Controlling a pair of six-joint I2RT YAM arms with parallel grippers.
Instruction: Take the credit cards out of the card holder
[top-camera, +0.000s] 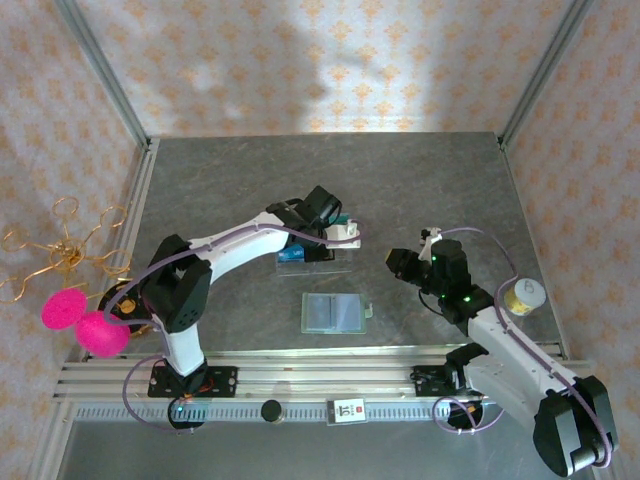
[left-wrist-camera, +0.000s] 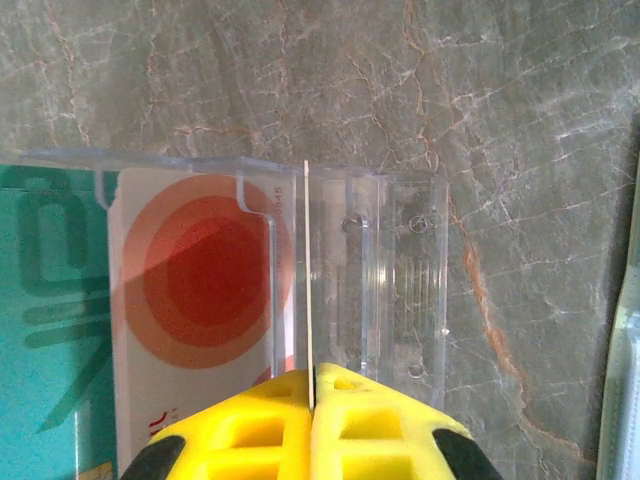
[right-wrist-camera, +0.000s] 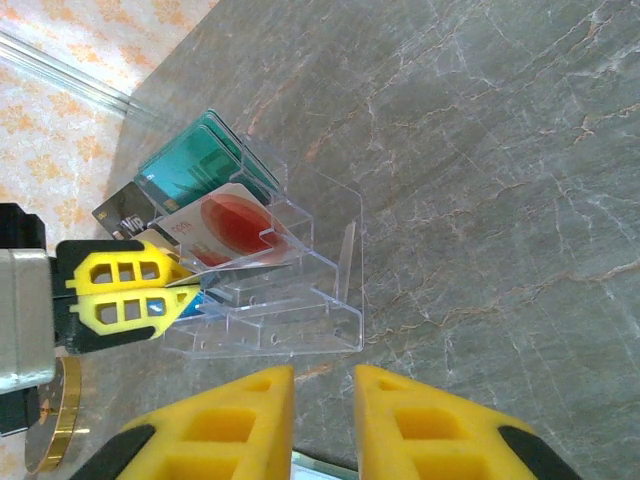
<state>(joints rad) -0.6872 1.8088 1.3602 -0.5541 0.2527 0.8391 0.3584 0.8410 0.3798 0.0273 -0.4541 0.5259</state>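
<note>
Card (left-wrist-camera: 307, 270), thin, rigid, pinched in left tool (left-wrist-camera: 312, 385) above clear stepped tray (left-wrist-camera: 400, 250); right tool (right-wrist-camera: 322, 385) parted, empty.

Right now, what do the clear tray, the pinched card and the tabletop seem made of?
Tray: clear, glossy rigid plastic; the cards show through it. Card: thin, stiff, straight edge-on, likely plastic. Tabletop: matte grey, veined like stone, possibly printed laminate.

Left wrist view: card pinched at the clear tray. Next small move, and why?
Probably ease the left gripper down to seat the card in the clear tray, then release: it is shut on the card, held edge-on at an empty slot beside the red-circle card.
</note>
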